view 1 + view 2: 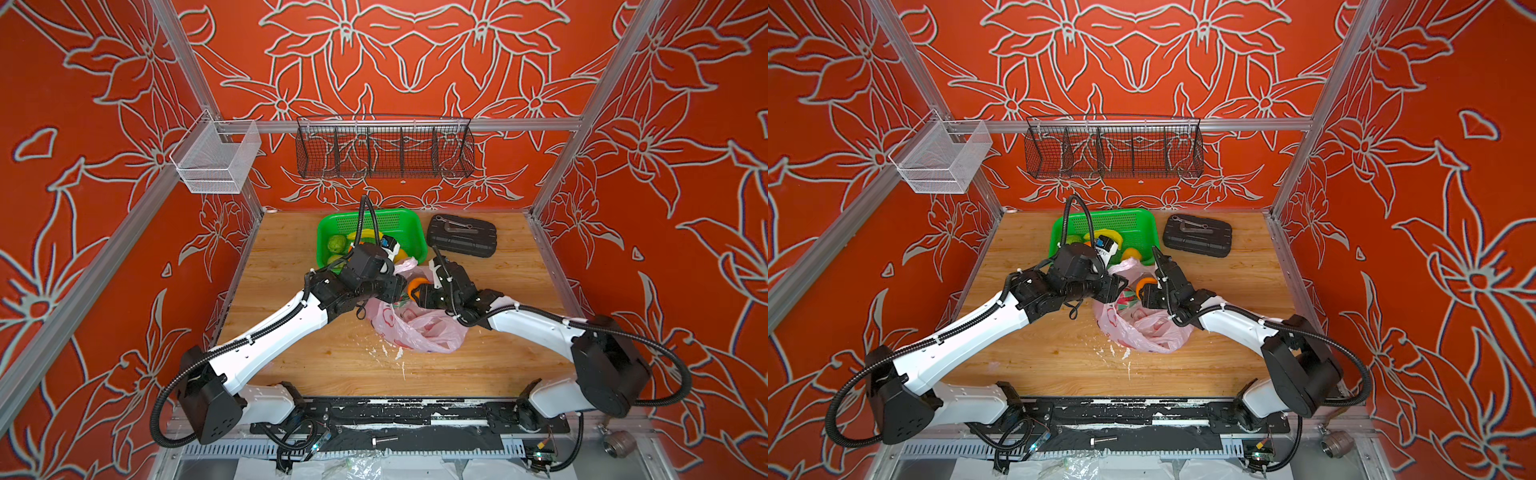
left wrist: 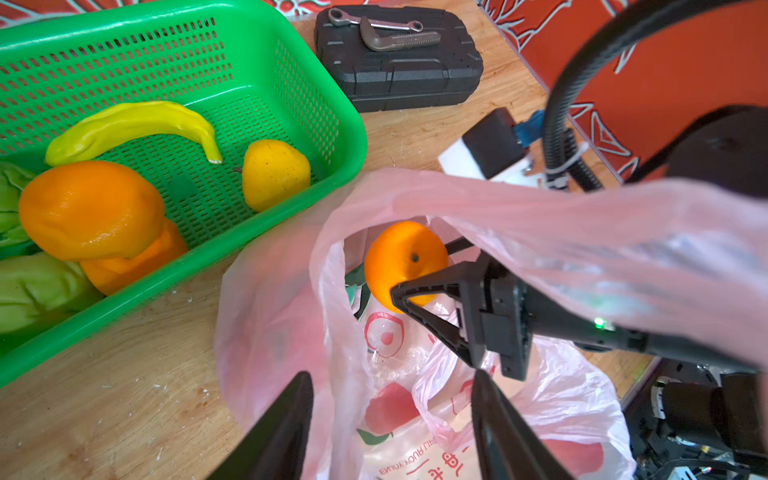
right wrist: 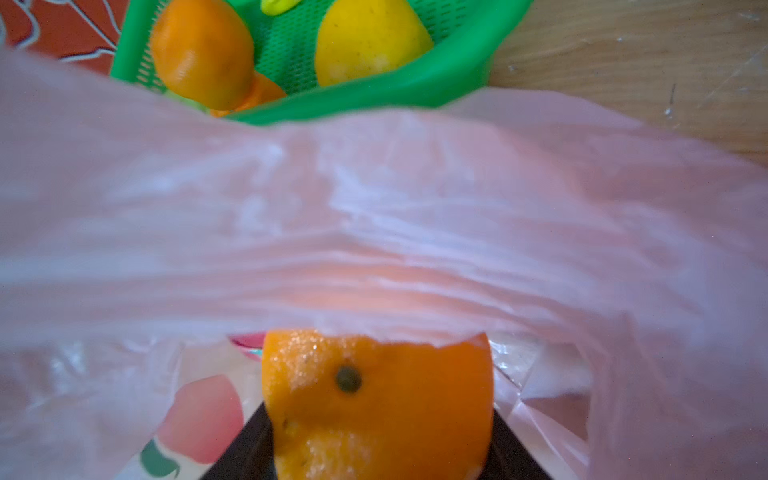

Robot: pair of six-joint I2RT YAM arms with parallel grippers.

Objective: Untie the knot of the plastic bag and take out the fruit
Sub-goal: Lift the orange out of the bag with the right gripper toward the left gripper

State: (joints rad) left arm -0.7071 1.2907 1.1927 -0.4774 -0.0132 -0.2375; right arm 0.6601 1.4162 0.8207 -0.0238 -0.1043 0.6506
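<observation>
Plastic bag, thin and crinkly, surrounds a round dimpled orange.

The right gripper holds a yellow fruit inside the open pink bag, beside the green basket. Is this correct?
No, the colour is wrong. The right gripper holds an orange, not a yellow fruit, inside the open pink bag, beside the green basket. The left wrist view shows it between the jaws.
</observation>
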